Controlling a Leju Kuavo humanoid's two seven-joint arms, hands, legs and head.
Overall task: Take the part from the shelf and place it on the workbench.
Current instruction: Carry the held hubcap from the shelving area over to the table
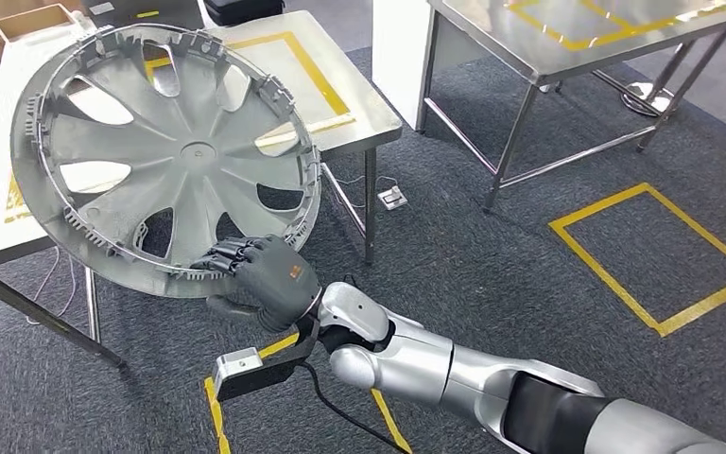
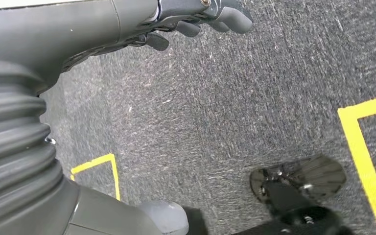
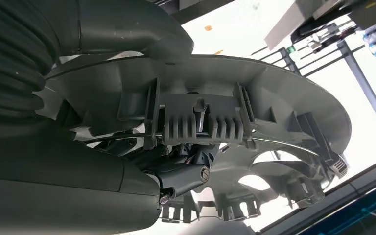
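Floor (image 1: 492, 246) is dark grey carpet w/ yellow tape rectangles marked on it. Two steel-topped tables: the near table (image 1: 359, 113) at upper left carries a yellow tape outline, the far table (image 1: 529, 47) at upper right has one too.

The part — a big silver wheel cover (image 1: 165, 156) w/ spoke cut-outs and clips round its rim — is held up in the air, tilted, its inner side toward the head cam, in front of the near table and overlapping it in view. Can't tell if it touches the tabletop.

Right robot hand (image 1: 265, 276) grips the cover at its lower rim: dark fingers (image 1: 222, 253) curl over the rim edge, thumb underneath. Right wrist view shows the same grip close up, fingers tucked behind a ribbed clip (image 3: 198, 122) on the rim. A small orange mark sits on the back of the hand (too small to read).

Left robot hand (image 2: 196, 17) hangs over the carpet, fingers stretched out, holding nothing.

No legible writing anywhere.
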